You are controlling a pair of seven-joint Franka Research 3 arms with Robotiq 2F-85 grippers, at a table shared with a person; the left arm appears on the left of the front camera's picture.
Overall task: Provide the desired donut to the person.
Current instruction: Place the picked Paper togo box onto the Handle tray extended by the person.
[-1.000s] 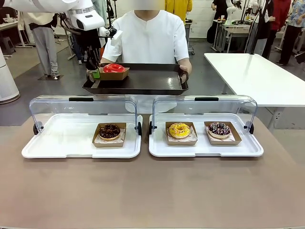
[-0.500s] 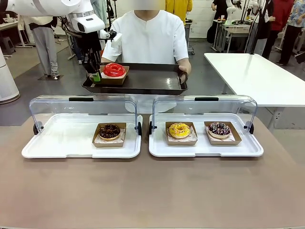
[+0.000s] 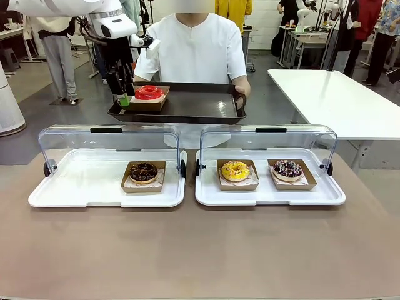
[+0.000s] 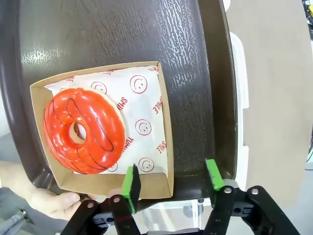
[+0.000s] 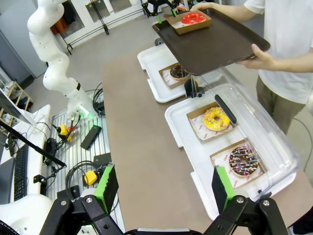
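Observation:
A red-glazed donut (image 3: 149,92) (image 4: 83,129) lies in a brown cardboard box (image 4: 93,183) at the left end of a dark tray (image 3: 187,109) (image 4: 122,34). The person (image 3: 194,50) in a white shirt holds that tray with both hands above the table's far edge. My left gripper (image 3: 122,92) (image 4: 172,178) hangs open just over the box's near corner, one green pad (image 4: 131,183) over the box rim, nothing between the fingers. My right gripper (image 5: 164,188) stands open high above the table. From there the red donut (image 5: 193,18) and tray (image 5: 215,46) appear far off.
Two white display trays with raised clear lids sit on the brown table. The left one (image 3: 81,190) holds a chocolate donut (image 3: 144,172). The right one (image 3: 269,197) holds a yellow donut (image 3: 235,170) and a sprinkled dark donut (image 3: 287,168). A white table (image 3: 337,100) stands at the right.
My left gripper let go of the donut's box on the tray, opening its fingers. The person's tray stayed about where it was.

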